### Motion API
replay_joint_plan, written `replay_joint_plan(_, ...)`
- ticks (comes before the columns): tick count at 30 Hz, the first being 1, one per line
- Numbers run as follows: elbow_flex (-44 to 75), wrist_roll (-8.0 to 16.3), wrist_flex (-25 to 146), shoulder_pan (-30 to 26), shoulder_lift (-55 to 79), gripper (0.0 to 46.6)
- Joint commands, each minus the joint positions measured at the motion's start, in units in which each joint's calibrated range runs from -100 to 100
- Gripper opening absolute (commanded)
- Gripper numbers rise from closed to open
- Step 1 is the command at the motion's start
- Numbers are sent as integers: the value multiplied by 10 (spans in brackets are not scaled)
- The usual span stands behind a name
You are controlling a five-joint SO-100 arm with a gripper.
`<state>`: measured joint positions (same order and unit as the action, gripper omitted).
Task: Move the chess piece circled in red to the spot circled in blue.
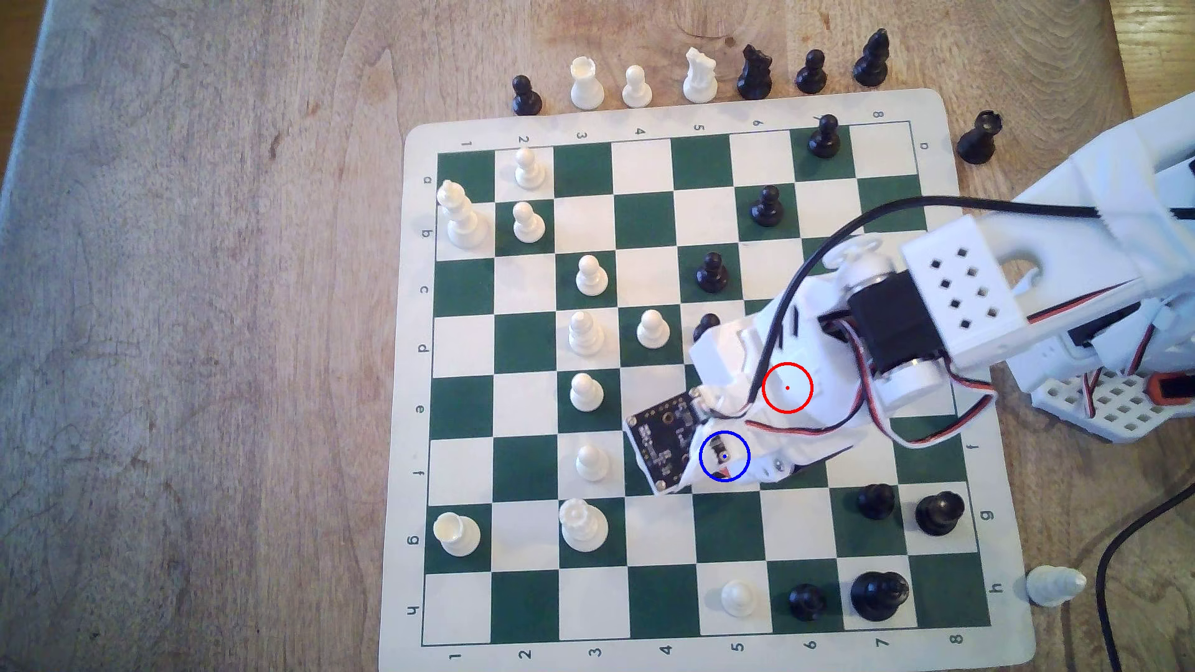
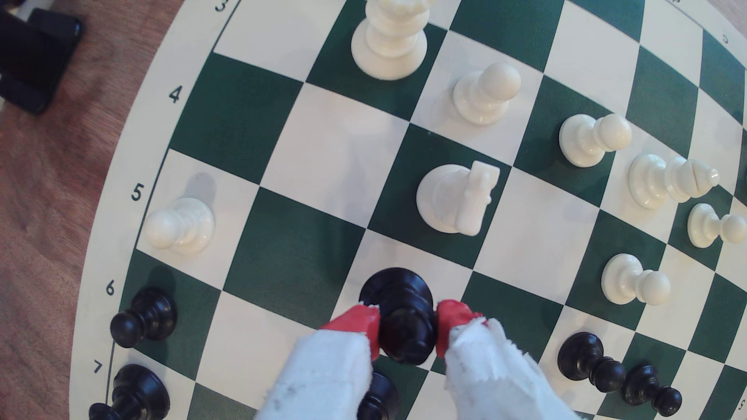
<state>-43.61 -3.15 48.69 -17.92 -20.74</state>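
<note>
Red-tipped fingers [image 2: 366, 323] of the hand [image 2: 407, 328] are pinched on either side of the chess piece [image 2: 404, 319], one pad on each flank of its upper body, so the hand is closed on the black piece. In the wrist view the piece's wide base sits over a cream square; whether it rests on the board or hangs just above it cannot be told. In the exterior view the arm covers both rings, and the spot [image 1: 724, 456] lies under the hand's front. To do this step well, I judge the piece should be held upright and lowered straight until the base sits flat and centred in the square. The white knight [image 2: 456, 200] one square straight ahead and the black pawns [image 2: 588, 361] beside leave little room, so the fingers should open narrowly and rise straight.
</note>
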Motion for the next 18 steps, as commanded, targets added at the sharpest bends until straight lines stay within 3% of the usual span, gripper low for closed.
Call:
replay_joint_plan(1, 38, -1, -18, -3, 14, 3)
replay_joint_plan(18, 28, -1, -36, 4, 57, 3)
